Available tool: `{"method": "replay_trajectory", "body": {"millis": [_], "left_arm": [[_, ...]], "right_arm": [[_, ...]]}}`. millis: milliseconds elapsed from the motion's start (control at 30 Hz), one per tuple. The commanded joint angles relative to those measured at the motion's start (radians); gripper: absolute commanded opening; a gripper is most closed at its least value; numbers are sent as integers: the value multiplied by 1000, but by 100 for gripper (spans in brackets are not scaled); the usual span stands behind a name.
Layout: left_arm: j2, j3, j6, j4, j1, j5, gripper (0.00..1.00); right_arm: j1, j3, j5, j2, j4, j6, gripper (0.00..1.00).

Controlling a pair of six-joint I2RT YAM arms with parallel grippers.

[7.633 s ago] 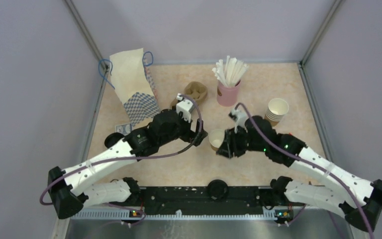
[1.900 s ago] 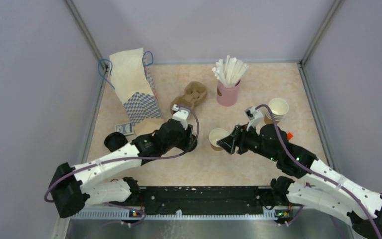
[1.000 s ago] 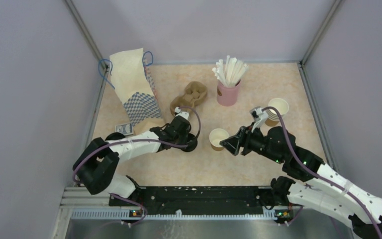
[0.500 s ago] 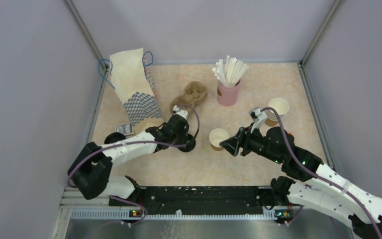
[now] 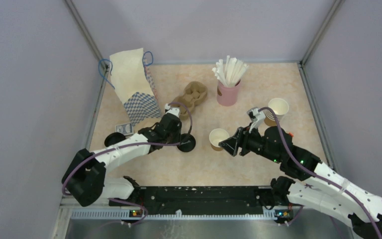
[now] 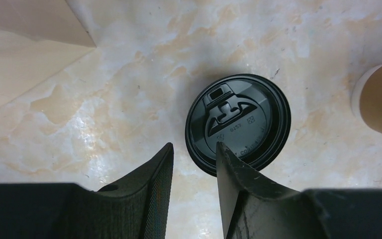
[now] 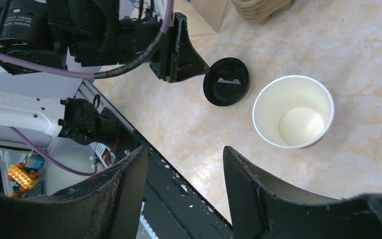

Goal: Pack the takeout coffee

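Note:
The takeout coffee cup [image 5: 217, 139], brown kraft outside and white inside, stands upright and lidless mid-table; it is empty in the right wrist view [image 7: 293, 110]. Its round black lid [image 5: 187, 143] lies flat on the table just left of it [image 6: 238, 121]. My left gripper [image 5: 180, 138] hovers at the lid's near-left edge, open [image 6: 194, 145], with the lid's edge partly between its fingers; the right finger's tip overlaps the lid's rim. My right gripper [image 5: 231, 146] is open [image 7: 184, 154] just right of the cup and holds nothing.
A paper bag [image 5: 132, 84] stands at the back left, with a brown cup carrier [image 5: 191, 94] beside it. A pink cup of white straws [image 5: 229, 82] and a stack of lidless cups [image 5: 277, 110] stand at the right. Another black lid [image 5: 113, 139] lies at the left.
My left wrist has pulled back and up-left from the lid, which now shows fully on the table. The right arm and the cup have hardly moved.

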Motion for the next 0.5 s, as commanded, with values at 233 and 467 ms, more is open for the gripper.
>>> {"method": "replay_trajectory", "body": {"millis": [233, 467], "left_arm": [[142, -9, -6, 69, 3, 63, 42], [185, -8, 3, 75, 3, 75, 27]], "right_arm": [[-7, 1, -1, -25, 18, -14, 57], [-6, 1, 5, -32, 14, -16, 57]]}}
